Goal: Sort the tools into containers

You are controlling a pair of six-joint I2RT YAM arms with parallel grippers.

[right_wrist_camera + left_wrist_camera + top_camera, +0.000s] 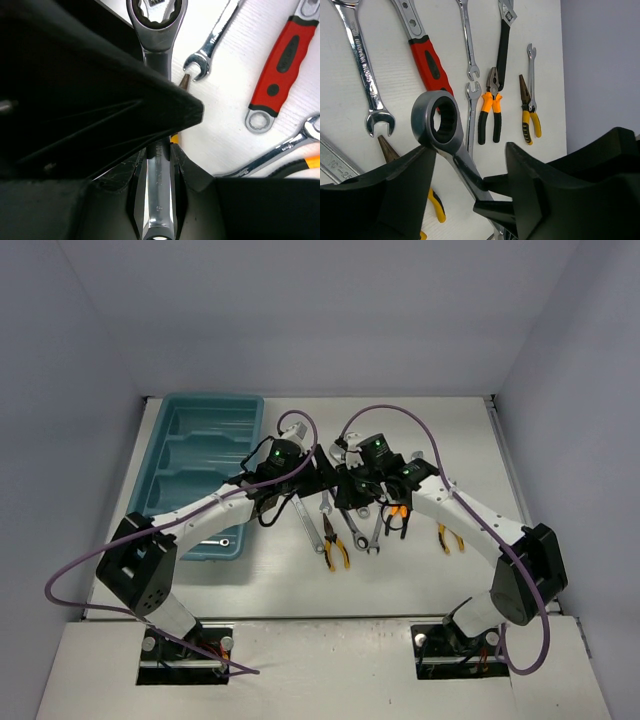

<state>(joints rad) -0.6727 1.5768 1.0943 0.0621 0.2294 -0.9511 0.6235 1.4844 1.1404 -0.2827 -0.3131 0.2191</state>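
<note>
My right gripper (346,488) (159,155) is shut on the shaft of a silver ring wrench (159,190) and holds it above the table. The wrench's ring end (438,118) sits between the spread fingers of my left gripper (323,471) (471,150), which is open around it. The two grippers meet over the tool pile. The teal-blue tray (172,455) with its long compartments lies at the left; a small silver wrench (222,540) lies at its near end.
Tools lie on the white table under the grippers: a red-handled wrench (427,62), silver open-end wrenches (362,70) (308,520), orange-handled pliers (489,112) (398,512), and yellow-handled pliers (335,551) (447,535). Grey walls stand close at both sides.
</note>
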